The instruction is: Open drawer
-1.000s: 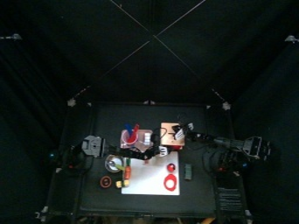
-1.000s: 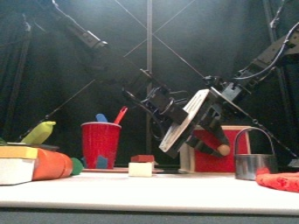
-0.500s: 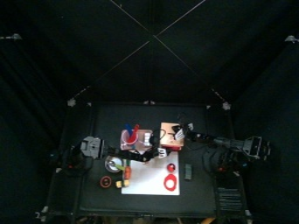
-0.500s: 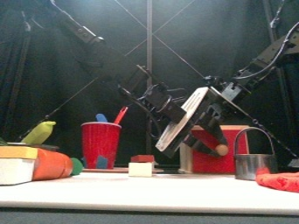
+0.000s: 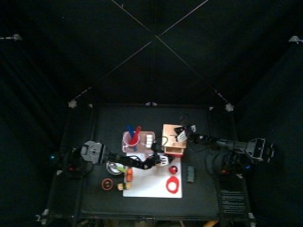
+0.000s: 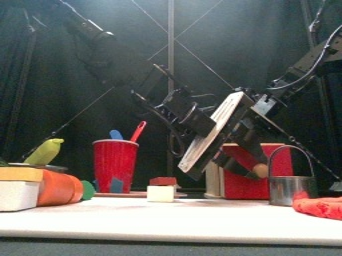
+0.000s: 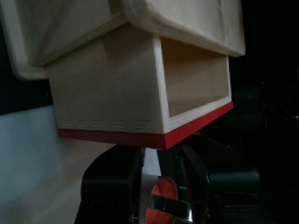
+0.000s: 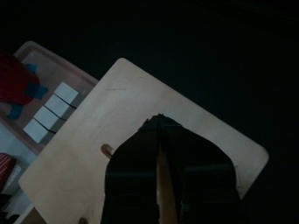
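The drawer point(image 6: 215, 137) is a light wooden box with a paler top and a red base edge, and it is partly pulled out at mid-table point(image 5: 175, 136). My right gripper point(image 8: 158, 171) is shut and rests on its pale top panel point(image 8: 117, 122), reaching in from the right point(image 5: 190, 136). My left gripper point(image 7: 152, 188) holds the knob on the box's red-edged side point(image 7: 128, 83), at the drawer's near edge point(image 5: 164, 160). From the left wrist, an open cavity shows in the box.
A white sheet with red rings point(image 5: 158, 183) lies in front of the drawer, and a red-and-white rack point(image 5: 136, 139) stands left of it. A red cup stands further back, and along the table front are a small block point(image 6: 162, 188), a metal pail point(image 6: 286, 186) and a red cloth point(image 6: 321, 207).
My left arm has moved toward the table front, pulling the drawer open. The drawer has slid out slightly in the left gripper's hold.
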You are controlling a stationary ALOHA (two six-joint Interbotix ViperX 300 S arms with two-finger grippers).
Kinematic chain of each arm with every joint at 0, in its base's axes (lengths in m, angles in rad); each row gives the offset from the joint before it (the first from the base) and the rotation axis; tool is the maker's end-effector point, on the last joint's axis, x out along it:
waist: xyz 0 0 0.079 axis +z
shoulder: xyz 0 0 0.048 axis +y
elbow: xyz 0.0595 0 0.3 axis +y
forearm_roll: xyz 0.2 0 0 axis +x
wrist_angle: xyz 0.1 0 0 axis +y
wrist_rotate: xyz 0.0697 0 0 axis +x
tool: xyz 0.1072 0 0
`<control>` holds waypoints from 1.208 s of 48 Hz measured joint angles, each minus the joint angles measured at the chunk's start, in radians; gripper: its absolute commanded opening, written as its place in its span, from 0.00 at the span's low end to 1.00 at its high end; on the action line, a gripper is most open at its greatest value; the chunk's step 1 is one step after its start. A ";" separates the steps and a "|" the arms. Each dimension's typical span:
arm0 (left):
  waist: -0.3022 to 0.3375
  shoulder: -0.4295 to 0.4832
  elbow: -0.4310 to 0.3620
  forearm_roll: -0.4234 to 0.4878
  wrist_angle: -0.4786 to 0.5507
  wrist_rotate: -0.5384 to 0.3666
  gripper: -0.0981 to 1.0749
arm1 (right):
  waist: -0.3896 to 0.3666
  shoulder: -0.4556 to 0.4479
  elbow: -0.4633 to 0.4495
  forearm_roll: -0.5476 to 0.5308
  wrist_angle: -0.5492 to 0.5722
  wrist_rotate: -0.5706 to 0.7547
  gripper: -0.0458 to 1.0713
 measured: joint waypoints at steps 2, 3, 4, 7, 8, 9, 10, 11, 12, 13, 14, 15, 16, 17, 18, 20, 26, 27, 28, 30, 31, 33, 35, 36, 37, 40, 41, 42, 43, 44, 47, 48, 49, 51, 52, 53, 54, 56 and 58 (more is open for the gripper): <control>-0.005 0.000 0.000 -0.003 -0.005 0.000 0.59 | 0.000 0.000 0.000 0.000 0.000 0.000 0.15; -0.008 0.000 0.000 -0.003 -0.005 0.000 0.59 | 0.000 0.000 0.002 0.000 0.000 0.000 0.15; -0.009 0.000 0.000 -0.005 -0.006 0.000 0.59 | 0.000 0.000 0.002 0.002 0.000 0.000 0.15; -0.015 0.000 0.002 -0.006 -0.008 0.000 0.59 | 0.002 0.000 0.000 0.005 0.000 0.000 0.15; -0.017 0.002 0.000 -0.006 -0.009 0.000 0.59 | 0.002 0.000 0.000 0.006 0.000 0.000 0.15; -0.020 0.000 0.000 -0.006 -0.009 0.000 0.59 | 0.003 0.000 0.000 0.006 0.000 0.000 0.15; -0.020 0.000 0.002 -0.006 -0.011 0.000 0.59 | 0.003 0.000 0.002 0.008 -0.002 0.000 0.15; -0.021 0.002 0.002 -0.006 -0.011 0.000 0.59 | 0.003 0.000 0.000 0.008 0.000 0.000 0.15; -0.023 0.002 0.002 -0.008 -0.012 0.000 0.59 | 0.003 0.000 0.000 0.009 0.000 0.000 0.15; -0.023 0.000 0.002 -0.009 -0.014 0.000 0.59 | 0.003 0.000 0.002 0.009 0.000 0.000 0.15; -0.025 0.002 0.002 -0.009 -0.014 0.000 0.59 | 0.005 0.000 0.000 0.009 0.000 0.000 0.15; -0.026 0.002 0.002 -0.009 -0.015 0.000 0.59 | 0.005 0.000 0.000 0.011 0.000 0.000 0.15; -0.026 0.000 0.002 -0.009 -0.017 0.000 0.59 | 0.005 0.000 0.000 0.011 0.000 0.000 0.15; -0.028 0.002 0.002 -0.009 -0.018 0.000 0.59 | 0.005 0.000 0.000 0.011 0.000 0.000 0.15; -0.029 0.000 0.002 -0.011 -0.018 -0.002 0.59 | 0.005 0.000 0.000 0.011 0.000 0.000 0.15; -0.031 0.000 0.002 -0.011 -0.021 0.000 0.59 | 0.005 0.000 0.002 0.011 0.000 0.000 0.15; -0.037 0.000 0.003 -0.011 -0.021 -0.002 0.59 | 0.005 0.000 0.002 0.012 0.000 0.000 0.15; -0.040 -0.002 0.003 -0.012 -0.021 -0.002 0.59 | 0.005 0.000 0.002 0.012 0.000 0.000 0.15; -0.040 -0.002 0.003 -0.012 -0.021 0.000 0.59 | 0.003 0.000 0.000 0.012 0.000 0.000 0.15; -0.043 -0.002 0.003 -0.014 -0.021 0.000 0.59 | 0.005 0.000 0.000 0.012 0.000 0.000 0.15; -0.043 0.000 0.003 -0.015 -0.021 -0.002 0.59 | 0.005 0.000 0.000 0.012 0.000 0.000 0.15; -0.046 -0.002 0.003 -0.017 -0.021 0.000 0.59 | 0.005 0.000 0.000 0.012 0.000 0.000 0.15; -0.048 -0.002 0.003 -0.018 -0.021 0.000 0.59 | 0.005 0.000 0.000 0.012 0.000 0.000 0.15; -0.048 -0.002 0.003 -0.018 -0.023 0.000 0.60 | 0.006 0.000 0.000 0.014 0.000 0.000 0.15; -0.048 -0.002 0.003 -0.018 -0.021 0.002 0.60 | 0.005 0.000 0.000 0.012 0.000 0.000 0.15; -0.049 0.000 0.003 -0.018 -0.021 0.000 0.60 | 0.006 0.000 0.002 0.012 -0.002 0.000 0.15; -0.049 -0.002 0.003 -0.018 -0.023 0.000 0.61 | 0.006 0.000 0.000 0.014 0.000 0.002 0.15; -0.049 0.000 0.003 -0.018 -0.023 0.000 0.61 | 0.006 0.002 0.000 0.014 0.000 0.000 0.15; -0.049 -0.002 0.003 -0.017 -0.021 0.002 0.62 | 0.006 0.000 0.000 0.012 0.000 0.000 0.15; -0.049 -0.002 0.003 -0.015 -0.021 0.002 0.63 | 0.006 0.000 0.000 0.014 0.000 0.000 0.15; -0.049 -0.002 0.005 -0.011 -0.021 0.002 0.66 | 0.006 0.002 0.000 0.012 0.000 0.000 0.15; -0.049 -0.002 0.005 -0.009 -0.021 0.002 0.68 | 0.006 0.000 0.000 0.012 0.000 0.000 0.15; -0.051 -0.002 0.005 -0.006 -0.023 0.002 0.69 | 0.006 0.000 0.000 0.014 0.000 0.000 0.15; -0.051 -0.002 0.005 0.000 -0.021 0.002 0.72 | 0.008 0.000 0.000 0.012 0.000 0.000 0.15; -0.051 -0.002 0.005 0.002 -0.021 0.002 0.75 | 0.008 0.002 0.000 0.014 0.000 0.000 0.15; -0.052 0.000 0.005 0.002 -0.020 0.002 0.76 | 0.008 0.000 0.000 0.014 0.000 0.000 0.15; -0.055 -0.002 0.006 0.003 -0.017 0.002 0.78 | 0.008 0.000 0.000 0.014 0.000 0.000 0.15; -0.061 -0.002 0.008 0.006 -0.018 0.002 0.80 | 0.008 0.000 0.002 0.014 0.000 0.000 0.15; -0.067 -0.002 0.008 0.011 -0.015 0.002 0.83 | 0.006 0.002 0.002 0.014 0.000 0.000 0.15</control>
